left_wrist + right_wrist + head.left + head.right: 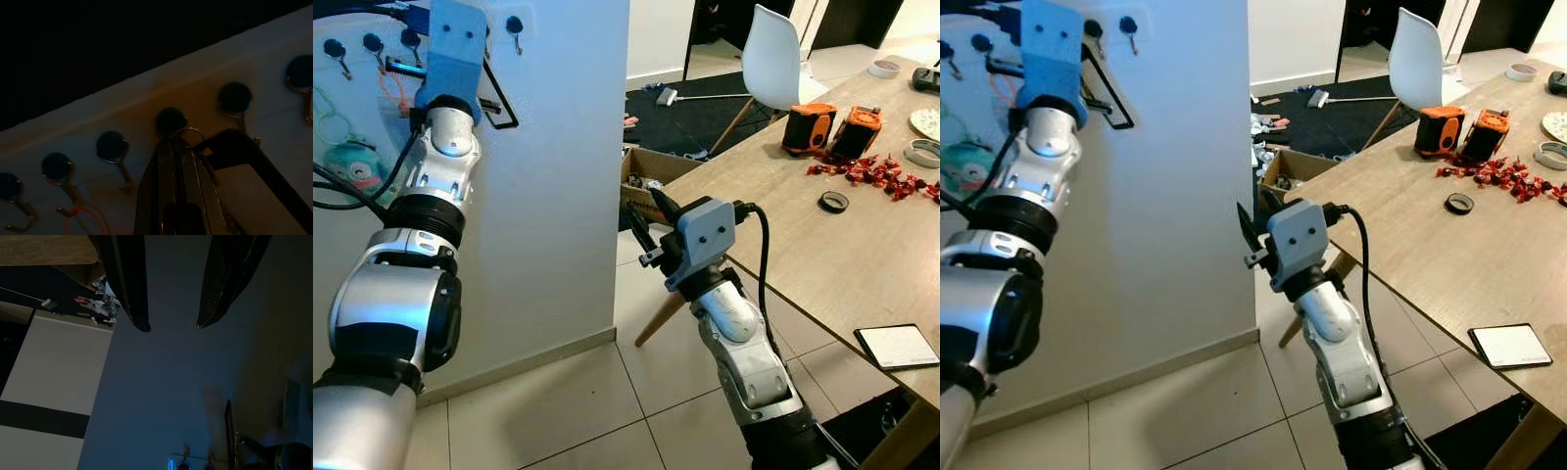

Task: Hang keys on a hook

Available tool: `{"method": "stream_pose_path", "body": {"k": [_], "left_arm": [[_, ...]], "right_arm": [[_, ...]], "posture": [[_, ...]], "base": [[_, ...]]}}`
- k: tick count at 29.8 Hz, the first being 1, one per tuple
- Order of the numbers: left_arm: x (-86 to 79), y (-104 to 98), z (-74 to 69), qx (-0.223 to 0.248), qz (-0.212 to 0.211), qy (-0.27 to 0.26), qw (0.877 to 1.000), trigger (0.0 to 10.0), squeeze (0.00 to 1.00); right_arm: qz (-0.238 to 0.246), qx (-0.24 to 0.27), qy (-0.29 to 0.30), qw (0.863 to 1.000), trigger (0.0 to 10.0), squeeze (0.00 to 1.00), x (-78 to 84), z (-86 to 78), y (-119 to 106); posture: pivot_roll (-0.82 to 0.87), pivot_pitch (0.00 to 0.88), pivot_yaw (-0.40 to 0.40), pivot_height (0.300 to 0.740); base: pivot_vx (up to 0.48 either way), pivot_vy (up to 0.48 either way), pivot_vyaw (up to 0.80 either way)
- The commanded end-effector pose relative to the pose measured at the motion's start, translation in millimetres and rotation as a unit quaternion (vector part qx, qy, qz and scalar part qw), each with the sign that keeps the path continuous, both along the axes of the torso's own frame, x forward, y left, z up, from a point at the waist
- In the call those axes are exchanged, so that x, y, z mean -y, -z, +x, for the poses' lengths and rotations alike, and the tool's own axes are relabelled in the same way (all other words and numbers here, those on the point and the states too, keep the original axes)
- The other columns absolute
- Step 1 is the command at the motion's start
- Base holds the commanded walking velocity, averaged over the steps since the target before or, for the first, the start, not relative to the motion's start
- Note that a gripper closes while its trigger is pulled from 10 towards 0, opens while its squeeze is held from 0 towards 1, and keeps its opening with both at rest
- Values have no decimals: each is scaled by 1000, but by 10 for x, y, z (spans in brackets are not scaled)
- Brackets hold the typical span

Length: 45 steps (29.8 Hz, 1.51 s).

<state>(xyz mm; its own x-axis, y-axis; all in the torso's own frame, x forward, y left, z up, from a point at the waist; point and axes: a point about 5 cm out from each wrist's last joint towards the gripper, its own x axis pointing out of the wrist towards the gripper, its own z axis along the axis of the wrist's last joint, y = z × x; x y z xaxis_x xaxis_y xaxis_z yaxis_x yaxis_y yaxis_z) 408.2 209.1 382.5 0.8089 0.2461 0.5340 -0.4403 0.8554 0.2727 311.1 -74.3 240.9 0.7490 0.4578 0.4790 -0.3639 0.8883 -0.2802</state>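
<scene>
A: Keys are hard to make out. In the left wrist view a thin metal ring (188, 133) sits at the tips of the left hand (182, 147), right below one dark round hook (170, 121) on the white wall (558, 196). No key blades can be told apart in that dim picture.

B: And the left hand itself?

A: Its 2 black fingers (168, 186) lie pressed together, pinched on the ring. From the head views the left arm reaches up to the row of hooks, and its blue wrist block (455, 54) covers the fingertips, so the grip cannot be checked there.

B: What else hangs on the row?

A: The black rectangular frame (499, 98) just beside the wrist hangs from the pinched ring; on the row are an orange loop (85, 218) on a hook further along, and a pale green cord with a teal and pink trinket (357, 166) partly behind the arm. The row is cut off by the picture edges.

B: The right hand?

A: Right hand (173, 325) is held low between the wall and the wooden counter (783, 225), fingers spread apart with nothing between them.

B: On the counter?

A: 2 orange and black boxes (808, 127), red wrappers (876, 174), a tape roll (834, 202), and a tablet (898, 346) near the edge. A white chair (778, 59) stands behind.
</scene>
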Motion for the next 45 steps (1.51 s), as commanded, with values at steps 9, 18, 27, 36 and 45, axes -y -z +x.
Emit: {"method": "stream_pose_path", "body": {"k": [9, 18, 27, 36, 45], "left_arm": [[-174, 105, -5, -23, 10, -34, 999, 10000, 0], [-82, 202, 49, -54, 4, -8, 999, 10000, 0], [2, 220, 85, -76, 0, 10, 997, 10000, 0], [50, 3, -6, 23, -26, 60, 998, 10000, 0], [228, -186, -159, 105, -55, 209, 971, 10000, 0]], "right_arm": [[-4, 1, -4, 1000, 10000, 0, -19, -14, 5], [-4, -1, -2, 1000, 10000, 0, -10, -10, 14], [-4, 0, -2, 1000, 10000, 0, -13, -13, 9], [-4, 1, -1, 1000, 10000, 0, -10, -19, 13], [-6, 1, -7, 1000, 10000, 0, -30, -6, 12]], "posture": [[7, 223, 56, 740], [10, 225, 54, 740], [10, 225, 54, 740], [4, 217, 56, 740], [15, 210, 47, 740]], "base": [[0, 0, 0], [0, 0, 0], [0, 0, 0], [0, 0, 0], [0, 0, 0]]}}
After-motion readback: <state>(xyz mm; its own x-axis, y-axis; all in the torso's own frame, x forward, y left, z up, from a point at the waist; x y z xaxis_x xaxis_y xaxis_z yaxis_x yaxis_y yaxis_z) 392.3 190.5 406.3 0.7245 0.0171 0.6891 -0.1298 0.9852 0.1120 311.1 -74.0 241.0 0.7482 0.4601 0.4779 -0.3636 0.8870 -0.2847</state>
